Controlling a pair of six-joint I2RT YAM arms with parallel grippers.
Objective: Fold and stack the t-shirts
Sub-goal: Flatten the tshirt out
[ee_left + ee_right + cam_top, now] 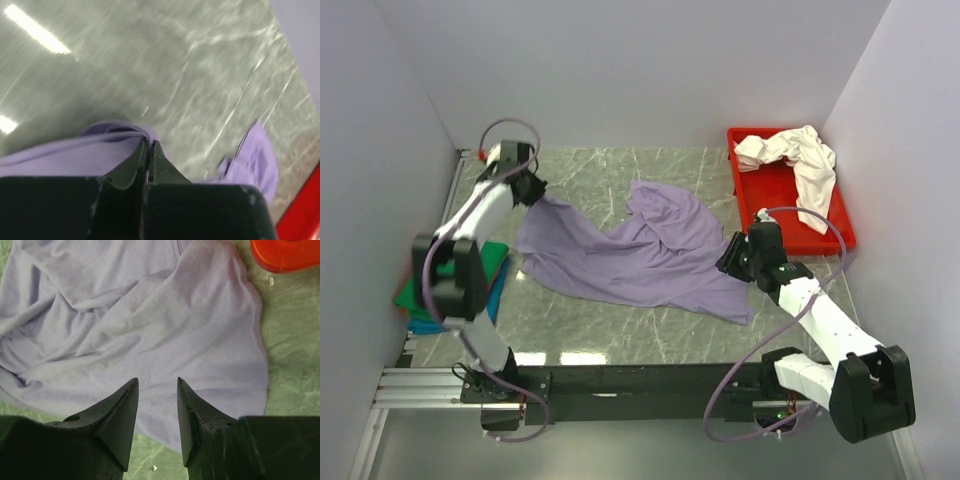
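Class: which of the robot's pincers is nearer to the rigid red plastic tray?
Right. The right pincer is open over the lavender-purple cloth t-shirt, close beside the red plastic tray; the left pincer grips the shirt's far edge across the table.

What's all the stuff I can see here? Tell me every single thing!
table: one, grey-green marble, under everything
tray: one, red, table's far right corner
crumpled t-shirt: one, creamy white, in the tray
spread t-shirt: one, lavender, middle of the table
folded pile: one, green and blue showing, table's left edge
left gripper: one, black, shut on the spread t-shirt's far left corner
right gripper: one, black, open over the spread t-shirt's right edge
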